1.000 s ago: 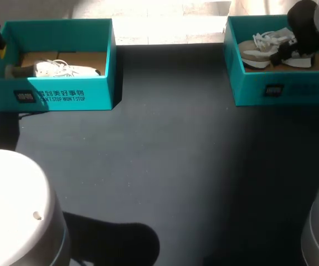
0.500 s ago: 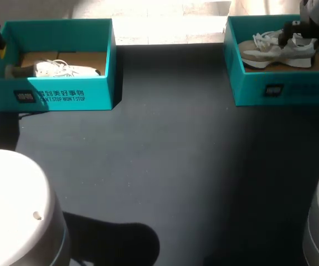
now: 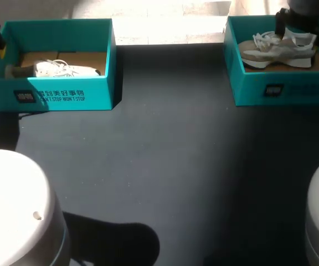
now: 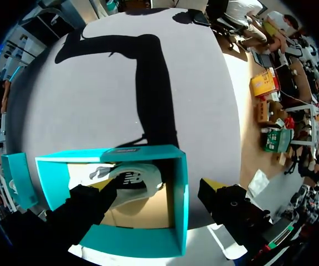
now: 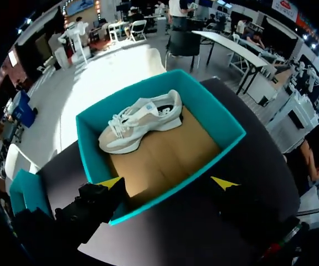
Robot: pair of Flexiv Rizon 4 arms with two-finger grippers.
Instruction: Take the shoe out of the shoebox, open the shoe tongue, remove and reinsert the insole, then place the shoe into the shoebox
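Dark grey desk (image 3: pixel 165 166), matte, carrying two teal shoeboxes, both without lids.

Item 1: left shoebox (image 3: pixel 60 97), at the far left corner of the desk, brown cardboard floor. Contents: one white shoe (image 3: pixel 65 70), laced, toe toward the desk's right edge.

Item 2: right shoebox (image 3: pixel 281 91), at the far right corner, brown cardboard floor. Contents: one beige-and-white shoe (image 3: pixel 276 52), lying along the box's far wall, white laces loose on top, toe toward the desk's left edge.

Item 3: left tool (image 4: pixel 160 188), released, fingers spread wide across the end wall of the left shoebox. One finger hung above the box, over the white shoe, the other outside the wall. The inner finger was clear of the shoe.

Item 4: right tool (image 5: pixel 168 183), released, yellow tips well apart, hanging over the right shoebox. The beige-and-white shoe lay ahead of the fingers, not between them, apart from both.
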